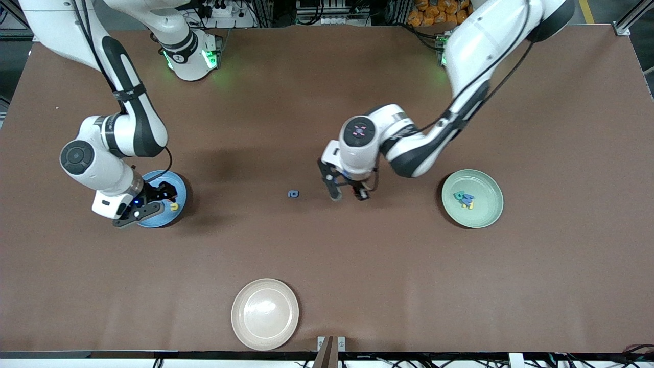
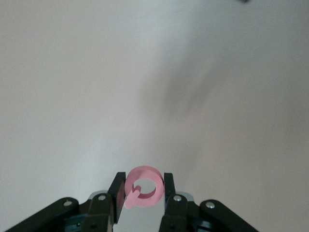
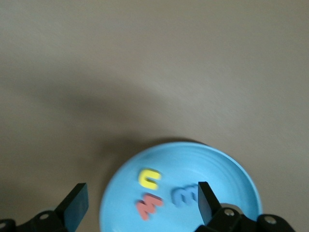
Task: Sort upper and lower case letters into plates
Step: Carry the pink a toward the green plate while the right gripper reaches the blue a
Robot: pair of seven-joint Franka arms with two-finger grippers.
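1. Front view: left gripper (image 1: 348,194) low over bare table (image 1: 327,255) mid-table, between blue letter (image 1: 293,193) and green plate (image 1: 472,198); fingers drawn in, contents not resolvable here. Blue letter lying loose on the table just beside that gripper, toward the right arm's end. Green plate holding a small cluster of teal, blue and yellow letters (image 1: 465,199). Right gripper (image 1: 153,202) over blue plate (image 1: 161,199), fingers spread, nothing held. Cream plate (image 1: 265,314) nearest the camera, no letters in it. Risk: loose blue letter close enough to be nudged by a low sideways carry

2. Left wrist view: pink letter (image 2: 142,187) pinched by its edges between the pads (image 2: 117,191); ring with a tail, reads like "a" or "Q", case uncertain. Risk: thin foam twisting or slipping out in transit; misread case sending it to the wrong plate

3. Right wrist view: jaws wide over blue plate (image 3: 217,169). Legible inside: yellow "U" (image 3: 149,178), red "M" (image 3: 149,205), blue "B" (image 3: 184,195). No brand markings seen
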